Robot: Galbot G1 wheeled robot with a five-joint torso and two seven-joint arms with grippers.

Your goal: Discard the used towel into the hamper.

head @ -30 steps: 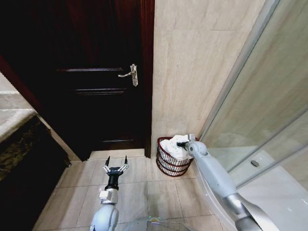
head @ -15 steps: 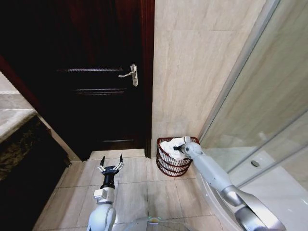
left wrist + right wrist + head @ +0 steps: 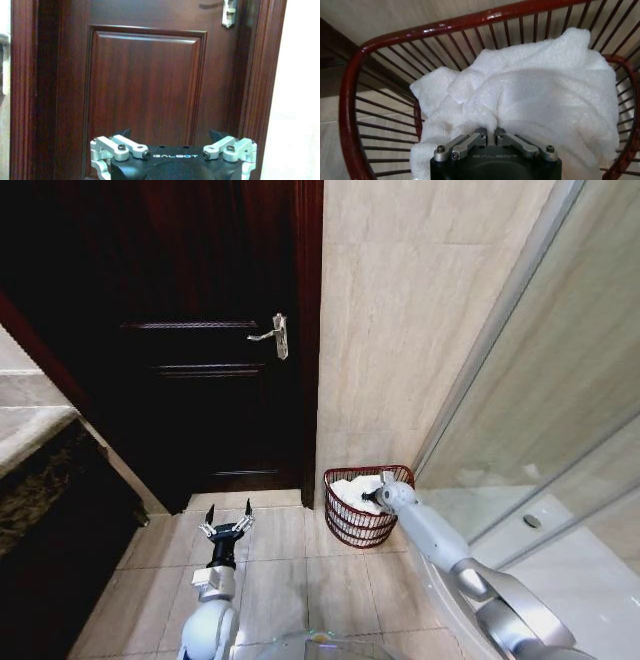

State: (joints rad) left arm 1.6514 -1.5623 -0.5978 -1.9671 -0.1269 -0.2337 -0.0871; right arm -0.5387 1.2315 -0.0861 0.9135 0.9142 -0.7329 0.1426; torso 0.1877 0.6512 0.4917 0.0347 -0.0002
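The hamper (image 3: 352,526) is a small dark red wire basket on the floor in the corner, against the beige wall. The white towel (image 3: 347,488) lies bunched inside it, below the rim. My right gripper (image 3: 372,498) reaches down into the hamper. In the right wrist view the right gripper (image 3: 489,129) is shut on a fold of the towel (image 3: 535,86), with the hamper rim (image 3: 420,32) curving around it. My left gripper (image 3: 226,525) hangs open and empty over the floor tiles, left of the hamper. In the left wrist view the left gripper (image 3: 170,133) faces the door.
A dark wooden door (image 3: 200,380) with a metal handle (image 3: 275,335) stands left of the hamper. The glass shower partition (image 3: 540,430) runs along the right. A stone counter (image 3: 30,435) juts in at the left. Tiled floor (image 3: 280,570) lies between.
My right gripper has gone down into the hamper with the towel, which now sits lower, inside the rim. The left gripper has drifted slightly left.
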